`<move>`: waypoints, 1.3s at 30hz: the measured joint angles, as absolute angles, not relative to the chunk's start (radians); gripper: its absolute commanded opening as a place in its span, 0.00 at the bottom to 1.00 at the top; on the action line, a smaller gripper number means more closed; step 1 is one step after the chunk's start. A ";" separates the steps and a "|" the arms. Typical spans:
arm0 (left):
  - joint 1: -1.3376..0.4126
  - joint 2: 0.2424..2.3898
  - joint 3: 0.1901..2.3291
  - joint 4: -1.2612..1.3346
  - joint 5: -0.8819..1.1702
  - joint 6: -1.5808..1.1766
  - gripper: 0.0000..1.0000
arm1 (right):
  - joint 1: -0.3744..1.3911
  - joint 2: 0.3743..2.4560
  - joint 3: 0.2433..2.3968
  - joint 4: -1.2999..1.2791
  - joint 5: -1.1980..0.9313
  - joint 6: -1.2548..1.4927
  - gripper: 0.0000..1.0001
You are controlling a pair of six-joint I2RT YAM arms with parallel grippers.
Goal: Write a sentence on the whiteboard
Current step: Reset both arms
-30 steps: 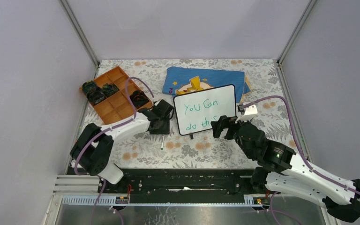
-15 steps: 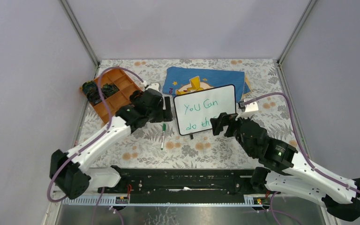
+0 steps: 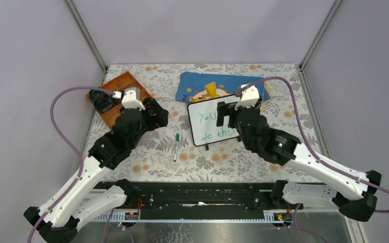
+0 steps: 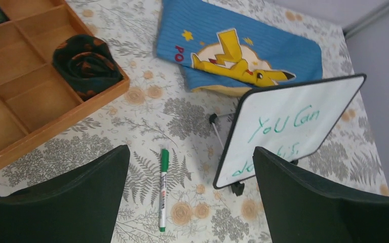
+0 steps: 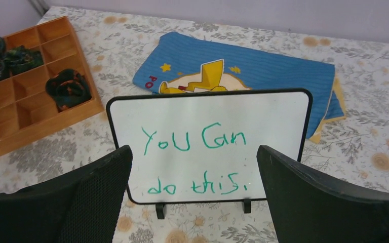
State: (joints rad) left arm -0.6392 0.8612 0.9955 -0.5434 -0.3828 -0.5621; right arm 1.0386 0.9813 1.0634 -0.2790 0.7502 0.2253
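The sentence (image 5: 223, 137) looks done; left gripper (image 4: 191, 152), right gripper (image 5: 193, 152) gape empty — retreat toward counter's (image 3: 233, 163) near edge, sparing the whiteboard (image 5: 278, 126).

The light was bright and even in all three views, and it seemed to come from above. Shadows were soft and small, tucked close under the whiteboard (image 5: 207, 111) and the pen (image 4: 163, 190). The sentence (image 5: 197, 162) looked sharp from the right wrist. The big dark fingers (image 5: 329, 202) near each wrist camera looked a little fuzzy.
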 measured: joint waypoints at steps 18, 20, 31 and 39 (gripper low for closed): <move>-0.640 0.831 0.896 -0.566 -0.448 -0.533 0.99 | 0.630 1.303 1.440 -0.365 0.722 0.365 1.00; -0.640 0.821 0.926 -0.585 -0.438 -0.484 0.99 | 0.622 1.237 1.401 -0.338 0.706 0.347 1.00; -0.640 0.926 1.276 -0.585 -0.407 -0.381 0.99 | 0.650 0.875 1.324 -0.135 0.741 0.122 1.00; -0.640 1.061 1.587 -0.574 -0.364 -0.339 0.99 | 0.873 1.118 1.533 -0.045 0.945 -0.134 1.00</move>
